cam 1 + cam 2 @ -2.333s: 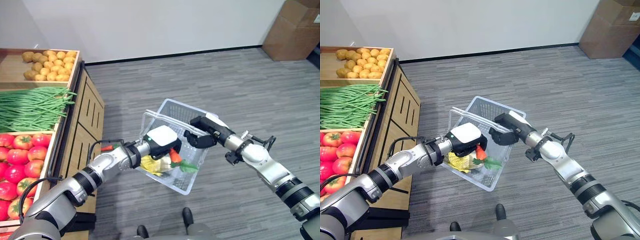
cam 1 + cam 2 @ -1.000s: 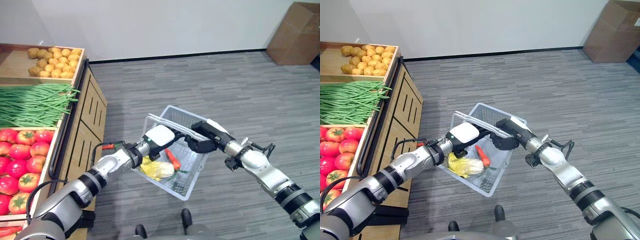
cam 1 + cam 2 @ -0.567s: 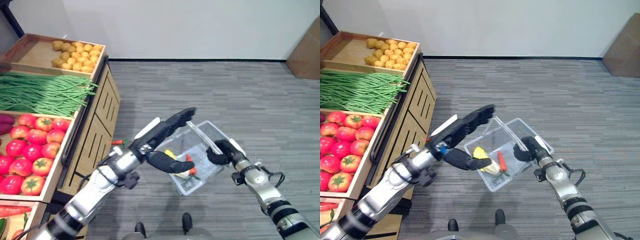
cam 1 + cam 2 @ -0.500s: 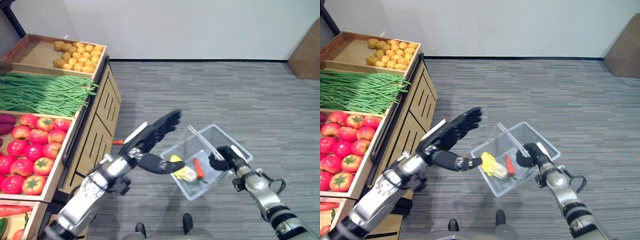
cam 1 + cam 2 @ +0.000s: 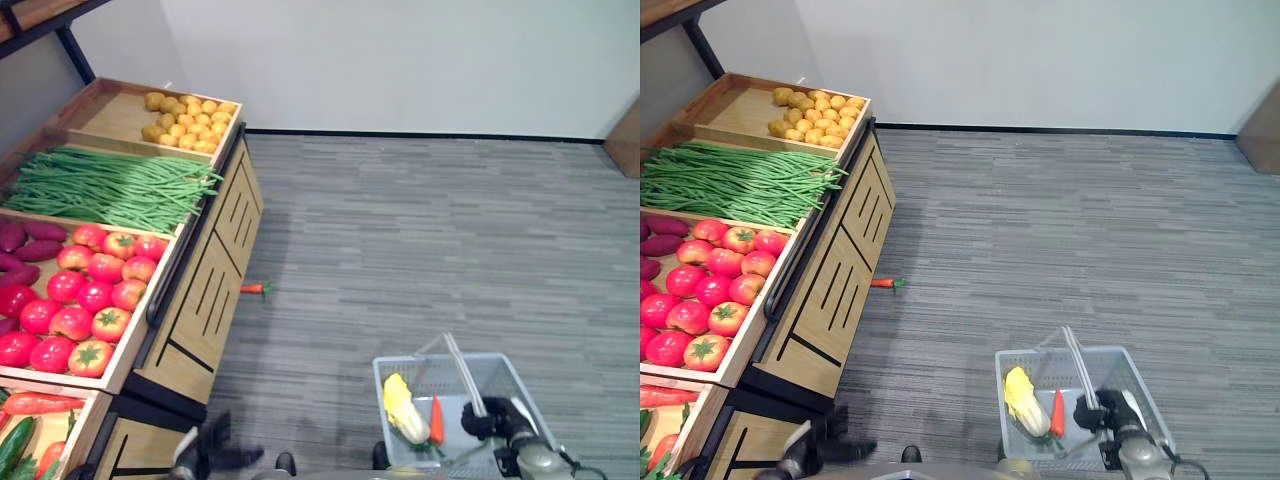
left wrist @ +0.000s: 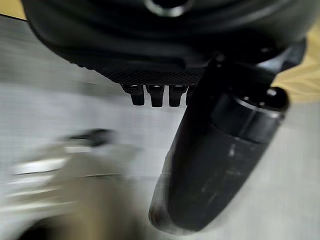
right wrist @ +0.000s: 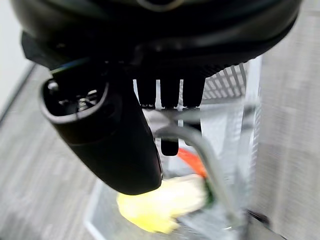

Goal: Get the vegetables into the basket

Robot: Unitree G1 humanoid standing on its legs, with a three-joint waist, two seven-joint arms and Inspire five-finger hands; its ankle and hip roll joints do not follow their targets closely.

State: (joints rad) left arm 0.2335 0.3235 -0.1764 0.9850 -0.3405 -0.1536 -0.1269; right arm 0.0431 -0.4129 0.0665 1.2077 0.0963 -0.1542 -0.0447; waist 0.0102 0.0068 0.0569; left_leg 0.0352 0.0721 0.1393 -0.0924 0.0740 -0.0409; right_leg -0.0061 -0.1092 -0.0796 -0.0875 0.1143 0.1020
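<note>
Grey carpet floor [image 5: 420,230] bears one stray carrot [image 5: 254,289] (just beside the wooden produce stand [image 5: 205,290])

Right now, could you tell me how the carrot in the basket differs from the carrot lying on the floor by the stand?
The carrot in the basket lies inside the basket beside a yellow-green leafy vegetable; the carrot on the floor lies alone on the carpet against the wooden stand. The basket carrot points lengthwise away from the robot; the floor carrot lies crosswise. Both are orange with green tops.
</note>
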